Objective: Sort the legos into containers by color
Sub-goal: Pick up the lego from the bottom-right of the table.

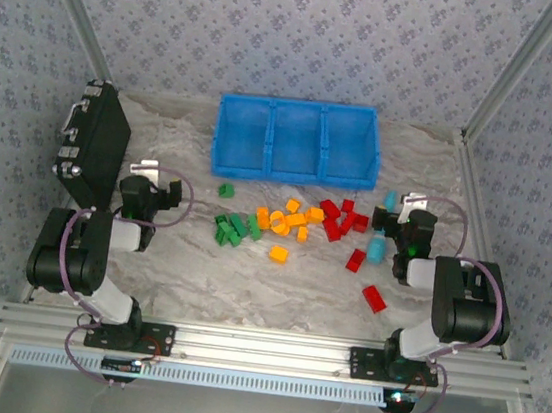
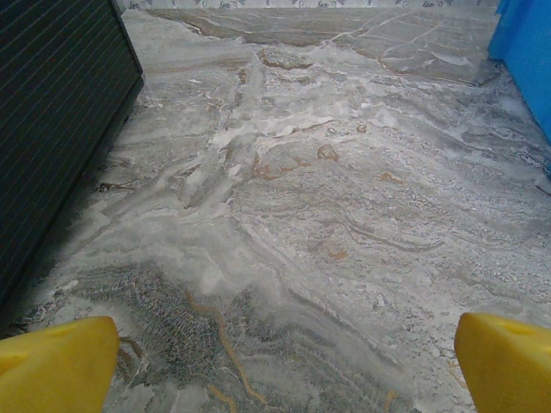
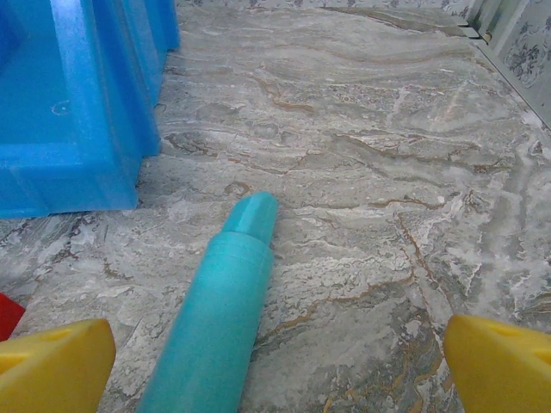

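In the top external view, the bright blue rectangular plastic bin (image 1: 290, 172), divided into three side-by-side compartments, stands at the far middle of the grey marbled table (image 1: 276, 292). The small plastic bricks lie loose on the table just in front of the bin: the green bricks (image 1: 233, 228) to the left, the orange-yellow bricks (image 1: 289, 220) in the middle and the red bricks (image 1: 340, 219) to the right, with two more red ones lying nearer the right arm's base. A black case with metal corners (image 1: 93, 139) leans at the left edge. The left gripper (image 1: 166, 196) rests low beside the case, left of the green bricks. The right gripper (image 1: 399, 228) rests low to the right of the red bricks, near one slim teal piece (image 1: 377, 247). In the left wrist view, the left gripper's yellow fingers (image 2: 56, 366) stand wide apart over bare table, with the black case at the left and a corner of the blue bin at the upper right. In the right wrist view, the right gripper's yellow fingers (image 3: 499, 366) also stand wide apart. The teal piece lies on the table between them, clamped by neither. The blue bin sits at the upper left, and the edge of a red brick shows at the lower left.
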### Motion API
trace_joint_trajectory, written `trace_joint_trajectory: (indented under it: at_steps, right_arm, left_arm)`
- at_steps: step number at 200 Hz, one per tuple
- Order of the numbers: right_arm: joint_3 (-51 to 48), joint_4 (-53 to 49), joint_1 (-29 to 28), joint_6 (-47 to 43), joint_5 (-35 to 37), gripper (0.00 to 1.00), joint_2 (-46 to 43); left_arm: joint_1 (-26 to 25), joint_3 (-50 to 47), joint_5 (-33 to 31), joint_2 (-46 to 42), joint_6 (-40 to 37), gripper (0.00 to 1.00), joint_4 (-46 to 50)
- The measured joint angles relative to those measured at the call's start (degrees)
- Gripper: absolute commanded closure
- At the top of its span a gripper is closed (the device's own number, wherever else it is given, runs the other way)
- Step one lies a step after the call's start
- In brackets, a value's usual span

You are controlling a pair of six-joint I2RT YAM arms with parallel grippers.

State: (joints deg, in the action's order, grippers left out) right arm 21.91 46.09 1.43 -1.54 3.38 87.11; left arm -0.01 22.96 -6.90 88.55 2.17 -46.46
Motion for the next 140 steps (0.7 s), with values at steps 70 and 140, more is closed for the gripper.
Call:
trace_joint_trajectory:
  at_steps: [70, 140]
  right_arm:
    - [0.0, 0.0, 0.0, 0.0, 0.0, 0.00, 0.0]
    - [16.8, -33.7, 0.2, 7.9, 2.6, 0.00, -16.4]
  left_arm:
    - [0.0, 0.0, 0.0, 0.0, 0.0, 0.00, 0.0]
    - [0.8, 0.0, 0.5, 0.0, 0.0, 0.00, 0.0]
